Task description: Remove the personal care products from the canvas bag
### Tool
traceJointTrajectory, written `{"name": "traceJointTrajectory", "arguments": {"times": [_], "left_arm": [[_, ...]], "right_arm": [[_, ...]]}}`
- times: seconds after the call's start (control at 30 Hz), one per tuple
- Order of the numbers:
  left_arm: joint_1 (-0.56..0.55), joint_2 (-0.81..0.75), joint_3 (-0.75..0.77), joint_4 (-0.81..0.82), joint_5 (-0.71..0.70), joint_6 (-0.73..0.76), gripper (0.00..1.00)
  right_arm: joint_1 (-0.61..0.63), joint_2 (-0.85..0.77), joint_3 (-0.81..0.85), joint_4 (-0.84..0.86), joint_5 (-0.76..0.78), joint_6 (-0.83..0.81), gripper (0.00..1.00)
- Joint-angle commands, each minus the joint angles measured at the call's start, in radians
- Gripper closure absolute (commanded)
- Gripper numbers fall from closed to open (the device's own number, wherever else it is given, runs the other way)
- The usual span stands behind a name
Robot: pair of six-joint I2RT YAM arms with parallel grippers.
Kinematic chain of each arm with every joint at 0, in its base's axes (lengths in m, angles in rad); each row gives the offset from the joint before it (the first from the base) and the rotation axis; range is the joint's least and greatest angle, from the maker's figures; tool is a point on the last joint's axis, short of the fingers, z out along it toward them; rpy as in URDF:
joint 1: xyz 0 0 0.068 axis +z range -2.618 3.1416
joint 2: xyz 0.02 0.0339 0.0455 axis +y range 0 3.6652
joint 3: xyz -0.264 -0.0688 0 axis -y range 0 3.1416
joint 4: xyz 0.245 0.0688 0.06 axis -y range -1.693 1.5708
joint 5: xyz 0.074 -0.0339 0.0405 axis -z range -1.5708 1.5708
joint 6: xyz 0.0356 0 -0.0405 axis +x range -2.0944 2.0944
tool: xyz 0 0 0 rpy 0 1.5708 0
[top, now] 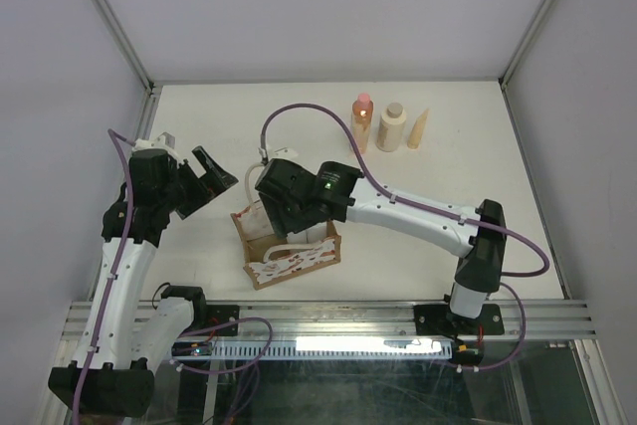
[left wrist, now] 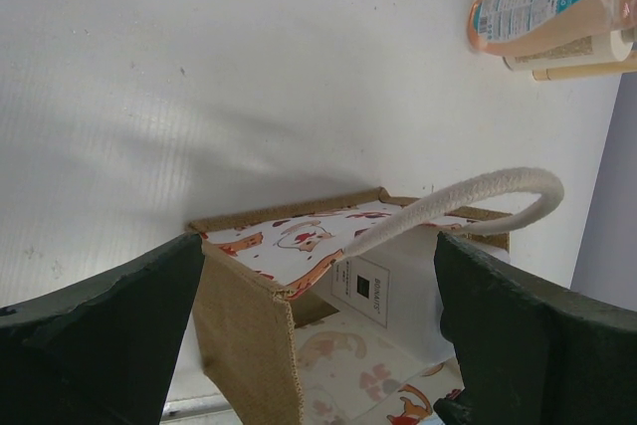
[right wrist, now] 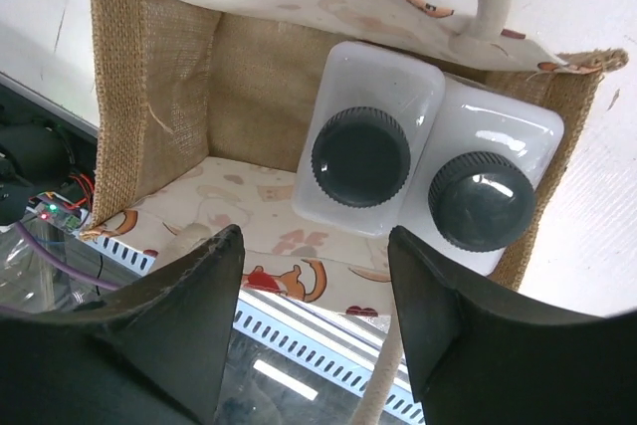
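The canvas bag (top: 294,264) stands open near the table's front edge. In the right wrist view, two white bottles with dark grey caps (right wrist: 363,151) (right wrist: 483,201) stand side by side against the bag's far wall (right wrist: 249,77). My right gripper (right wrist: 314,276) hovers open above the bag's mouth, nothing between its fingers (right wrist: 189,316). My left gripper (left wrist: 318,296) is open too, beside the bag's left end (left wrist: 244,335), with a rope handle (left wrist: 468,201) arching ahead of it. An orange bottle with a pink cap (top: 362,121) and a beige bottle (top: 391,126) stand at the back of the table.
A small beige cone (top: 417,129) stands right of the beige bottle. A metal rail (top: 348,316) runs along the near edge. Enclosure walls and posts (top: 149,82) bound the white table on three sides. A purple cable (top: 309,111) loops over the table behind the right arm.
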Motion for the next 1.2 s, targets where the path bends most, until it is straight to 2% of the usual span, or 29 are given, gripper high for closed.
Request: {"name": "traceJointTrajectory", "arguments": {"times": [0.0,0.17,0.5,0.67,0.97,1.17], "left_arm": [[-0.007,-0.027,-0.007,-0.004,-0.002,-0.008,0.01],[-0.007,-0.034,-0.013,-0.004,-0.002,-0.008,0.01],[-0.008,-0.04,0.014,-0.027,-0.022,0.013,0.01],[-0.007,-0.047,0.015,-0.034,-0.026,0.016,0.01],[-0.008,-0.045,0.027,-0.04,-0.041,0.021,0.01],[-0.007,-0.035,0.044,-0.043,-0.046,0.027,0.01]], "right_arm": [[0.011,-0.021,-0.001,0.006,0.064,0.068,0.38],[0.011,-0.006,-0.018,0.007,0.138,0.156,0.36],[0.012,0.071,0.025,-0.003,0.16,0.2,0.38],[0.011,0.15,0.096,-0.099,0.236,0.259,0.4],[0.009,0.238,0.173,-0.101,0.293,0.224,0.41],[0.001,0.275,0.181,-0.092,0.255,0.218,0.45]]}}
